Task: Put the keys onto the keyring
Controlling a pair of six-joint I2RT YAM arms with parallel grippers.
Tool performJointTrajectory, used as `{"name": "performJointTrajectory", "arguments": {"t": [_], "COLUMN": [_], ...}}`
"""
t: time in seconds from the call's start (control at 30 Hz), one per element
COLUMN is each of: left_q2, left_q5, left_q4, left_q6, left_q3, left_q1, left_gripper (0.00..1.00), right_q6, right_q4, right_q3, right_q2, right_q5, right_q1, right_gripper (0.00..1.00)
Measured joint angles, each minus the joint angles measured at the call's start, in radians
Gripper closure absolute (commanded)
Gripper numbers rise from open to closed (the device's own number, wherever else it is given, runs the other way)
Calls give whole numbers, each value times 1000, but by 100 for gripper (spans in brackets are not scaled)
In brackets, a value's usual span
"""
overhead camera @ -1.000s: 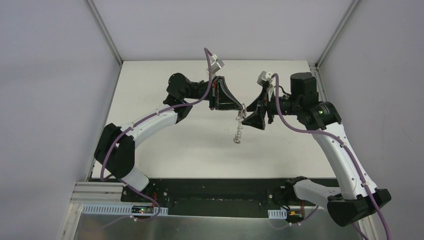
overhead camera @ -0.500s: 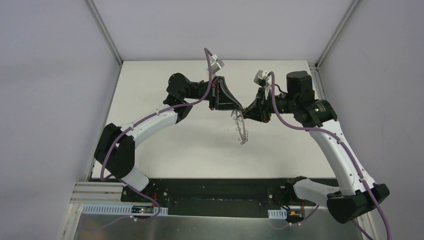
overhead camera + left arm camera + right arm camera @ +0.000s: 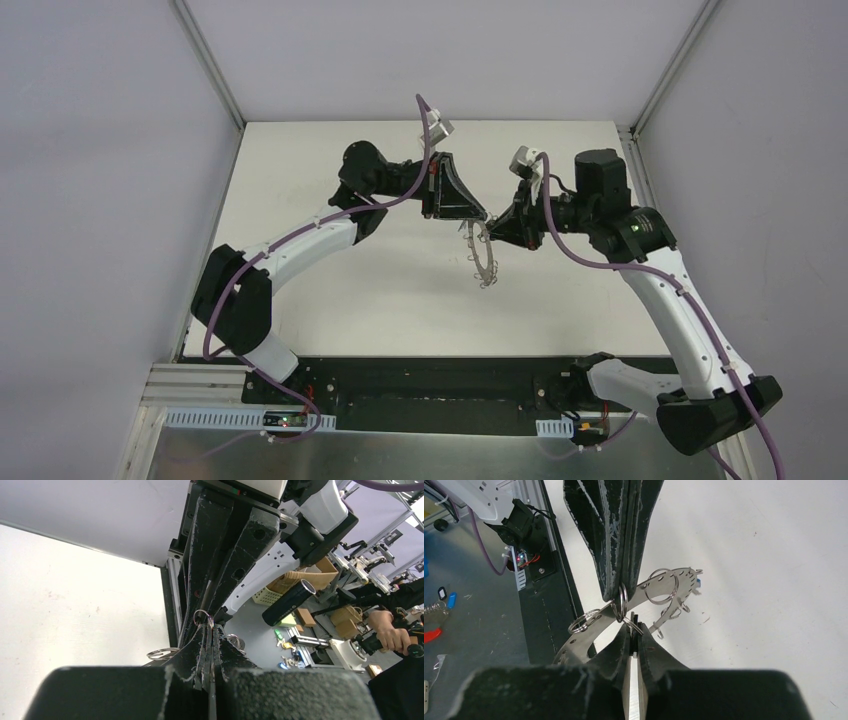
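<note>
The keyring (image 3: 486, 258), a flat grey ring with small wire loops on its rim, hangs in the air over the middle of the table. My left gripper (image 3: 481, 214) is shut on one wire loop (image 3: 622, 600) at the ring's top. My right gripper (image 3: 497, 227) meets it tip to tip from the right. In the right wrist view its jaws (image 3: 634, 626) are closed on a thin grey metal piece (image 3: 634, 620) that touches that same loop, with the grey plate (image 3: 579, 642) arcing behind. In the left wrist view my closed fingertips (image 3: 210, 630) pinch the loop (image 3: 202, 617).
The white table (image 3: 400, 300) lies below, walled on the left, back and right. A black rail (image 3: 430, 385) with the arm bases runs along the near edge. The two grippers' fingertips are nearly in contact.
My right gripper went from wide open to closed and shifted slightly left against the left gripper's tip. The hanging keyring turned from edge-on to showing its face.
</note>
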Motion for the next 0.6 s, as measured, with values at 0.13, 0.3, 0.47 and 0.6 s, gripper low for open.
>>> {"name": "performJointTrajectory", "arguments": {"t": [0.13,0.3,0.47,0.6], "left_q2": [4,17,17,17], "left_q5": [-10,-26,-42,-62], "left_q4": [-61,-116,-162,-213], "left_q6": [27,43,60,88], "left_q3": [11,26,27,33], "left_q1": [0,1,16,27], "left_gripper": [100,100,100,100], "right_q6": [2,2,2,1], "right_q4": [17,36,51,68], "right_q3": [-21,-41,-53,-61], "right_q2": [-1,-1,-1,-2], "right_q5": [15,47,78,103], "right_q1": [4,9,10,13], "right_gripper": [97,97,97,97]}}
